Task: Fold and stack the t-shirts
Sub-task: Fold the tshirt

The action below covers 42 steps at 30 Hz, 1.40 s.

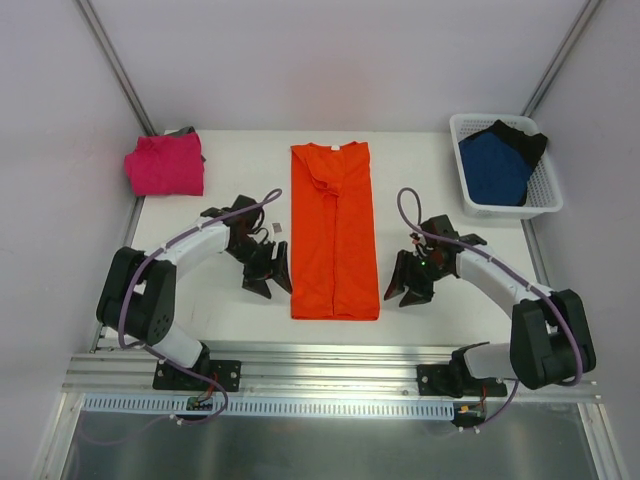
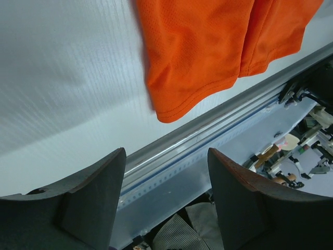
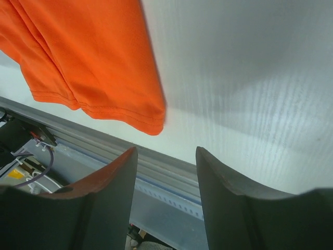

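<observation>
The orange t-shirt lies flat in the table's middle, both sides folded in to a long strip, collar at the far end. Its hem corners show in the left wrist view and the right wrist view. My left gripper is open and empty just left of the strip's near half. My right gripper is open and empty just right of the near hem corner. The magenta-pink t-shirt lies folded at the far left. The dark blue t-shirt and the black t-shirt lie in the basket.
A white mesh basket stands at the far right corner. A small grey tag lies on the table left of the orange shirt. The metal rail runs along the table's near edge.
</observation>
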Available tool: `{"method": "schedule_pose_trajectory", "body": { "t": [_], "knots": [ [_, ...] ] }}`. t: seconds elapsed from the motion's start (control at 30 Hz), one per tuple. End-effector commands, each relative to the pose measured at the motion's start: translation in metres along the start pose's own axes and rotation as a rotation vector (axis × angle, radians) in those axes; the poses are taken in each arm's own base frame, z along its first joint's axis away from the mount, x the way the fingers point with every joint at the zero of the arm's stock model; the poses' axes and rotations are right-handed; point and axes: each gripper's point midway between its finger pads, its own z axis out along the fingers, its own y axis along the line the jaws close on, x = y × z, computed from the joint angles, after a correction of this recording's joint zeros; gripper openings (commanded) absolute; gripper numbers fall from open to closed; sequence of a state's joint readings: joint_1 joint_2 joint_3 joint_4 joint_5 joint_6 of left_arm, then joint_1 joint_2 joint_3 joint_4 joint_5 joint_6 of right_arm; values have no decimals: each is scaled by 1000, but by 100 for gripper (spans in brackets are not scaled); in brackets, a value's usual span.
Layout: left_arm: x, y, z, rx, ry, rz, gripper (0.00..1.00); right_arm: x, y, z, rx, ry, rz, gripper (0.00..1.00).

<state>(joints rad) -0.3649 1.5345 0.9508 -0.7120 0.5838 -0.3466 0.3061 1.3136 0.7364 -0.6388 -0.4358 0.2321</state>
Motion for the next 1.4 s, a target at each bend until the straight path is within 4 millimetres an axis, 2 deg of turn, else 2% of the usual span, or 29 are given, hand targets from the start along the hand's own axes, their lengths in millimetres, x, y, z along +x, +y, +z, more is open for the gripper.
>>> {"method": "schedule_pose_trajectory", "body": {
  "t": [0.0, 0.17, 0.27, 0.43, 0.57, 0.93, 1.13, 1.37],
  "knots": [
    [3, -5, 6, 48, 43, -59, 64, -10, 29, 0, -69, 10, -23, 52],
    [4, -5, 12, 67, 83, -68, 61, -14, 50, 6, -106, 46, -33, 49],
    [6, -1, 16, 66, 102, -85, 60, -8, 54, 13, -98, 78, -22, 48],
    [14, 2, 23, 80, 116, -124, 59, 14, 43, 22, -65, 142, 13, 48],
    [13, 1, 25, 92, 98, -123, 58, 26, 32, 25, -37, 167, 32, 48],
    [6, 3, 34, 110, 88, -129, 57, 26, 24, 34, -7, 176, 50, 49],
    [0, 3, 41, 117, 113, -150, 60, 28, 18, 39, 11, 187, 60, 48],
    [0, 4, 45, 117, 130, -169, 55, 25, 16, 44, 1, 183, 65, 45]
  ]
}}
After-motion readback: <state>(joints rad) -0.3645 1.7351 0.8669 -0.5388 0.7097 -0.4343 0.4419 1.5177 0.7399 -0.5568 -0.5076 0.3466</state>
